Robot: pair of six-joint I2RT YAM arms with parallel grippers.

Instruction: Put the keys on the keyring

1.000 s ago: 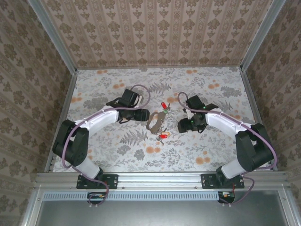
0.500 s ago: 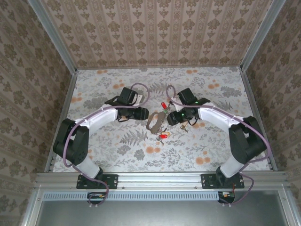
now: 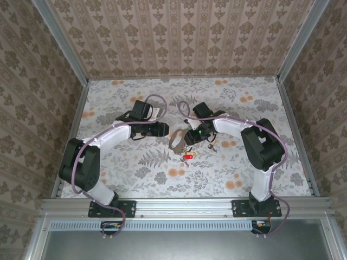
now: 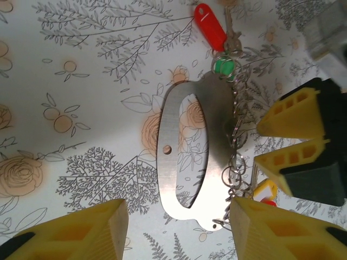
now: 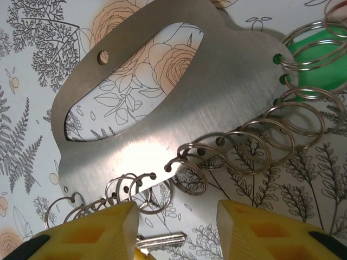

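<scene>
The keyring (image 3: 175, 140) is a flat grey metal plate with an oval cut-out and a row of small split rings (image 5: 244, 146) along one edge. It lies on the floral table. Keys lie round it: a red tag (image 4: 210, 26), a green tag (image 4: 224, 66), an orange-yellow tag (image 4: 265, 190), a bare silver key (image 5: 162, 240) and a red-tagged one (image 3: 188, 156). My left gripper (image 3: 164, 129) is open, its fingers (image 4: 81, 233) in the air left of the plate. My right gripper (image 5: 176, 227) is open just over the ring row, with nothing between its fingers (image 4: 295, 114).
Patterned walls with aluminium posts (image 3: 68, 51) close in the table on three sides. A loose dark-headed key (image 3: 212, 144) lies just right of the right gripper. Bare floral tabletop (image 3: 162, 179) stretches in front of the keyring.
My right arm has swung left across the table until its gripper sits at the keyring's ring edge. My left gripper has stayed about where it was.
</scene>
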